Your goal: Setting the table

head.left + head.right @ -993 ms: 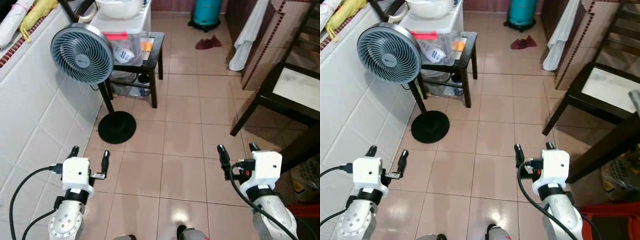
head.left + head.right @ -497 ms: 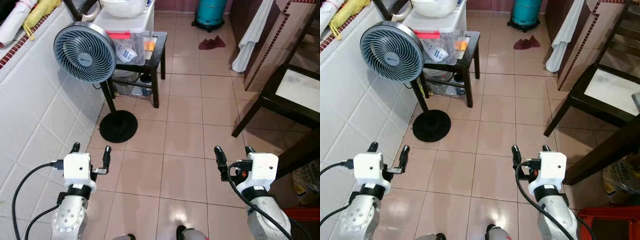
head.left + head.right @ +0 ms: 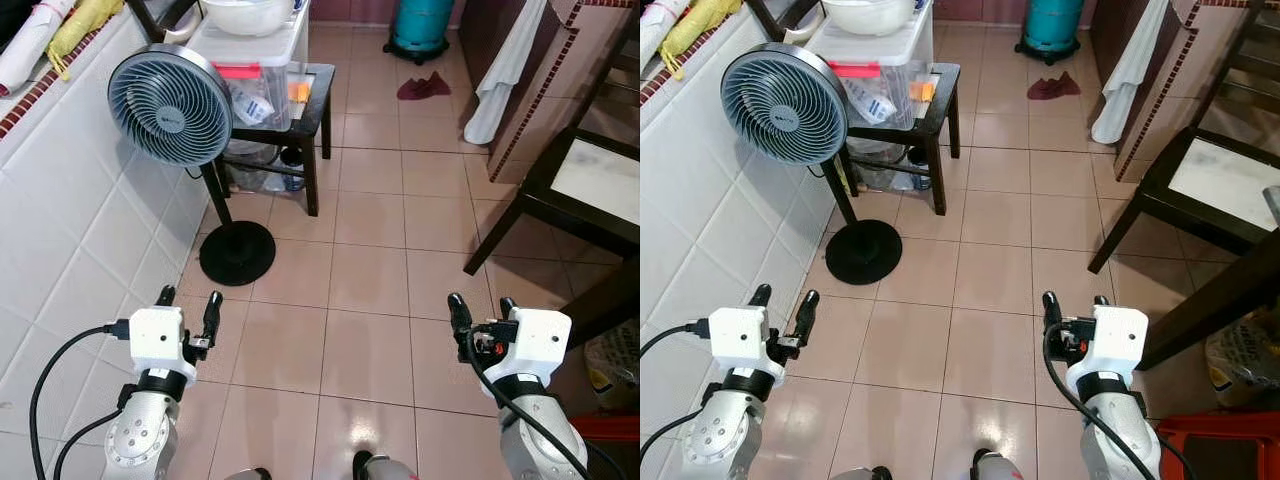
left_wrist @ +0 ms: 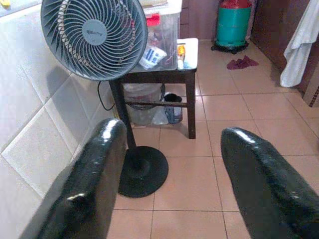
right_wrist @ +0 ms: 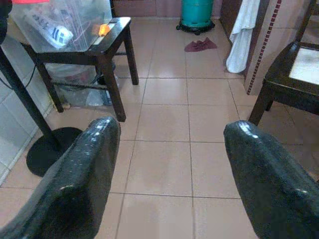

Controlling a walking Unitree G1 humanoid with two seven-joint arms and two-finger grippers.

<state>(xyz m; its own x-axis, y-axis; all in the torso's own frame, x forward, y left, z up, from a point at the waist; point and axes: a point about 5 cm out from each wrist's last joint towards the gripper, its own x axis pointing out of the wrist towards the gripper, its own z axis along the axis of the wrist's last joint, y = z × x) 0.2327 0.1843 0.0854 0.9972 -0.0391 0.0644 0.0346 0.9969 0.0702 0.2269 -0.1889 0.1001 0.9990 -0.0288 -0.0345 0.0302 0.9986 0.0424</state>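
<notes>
Terracotta tile floor (image 3: 370,270) ahead of us, white tiled wall (image 3: 70,200) on our left. Dark chair (image 3: 590,190) sits at the right edge, its seat white where visible. Grey pedestal fan (image 3: 170,105) stands by the wall, just in front of a small dark side table (image 3: 312,95) carrying a clear plastic box (image 3: 262,85). White towel (image 3: 505,60) hangs far right; teal cylinder (image 3: 420,25) at the back. Left gripper (image 3: 187,312) and right gripper (image 3: 480,315) are both wide open, holding nothing, over bare floor
</notes>
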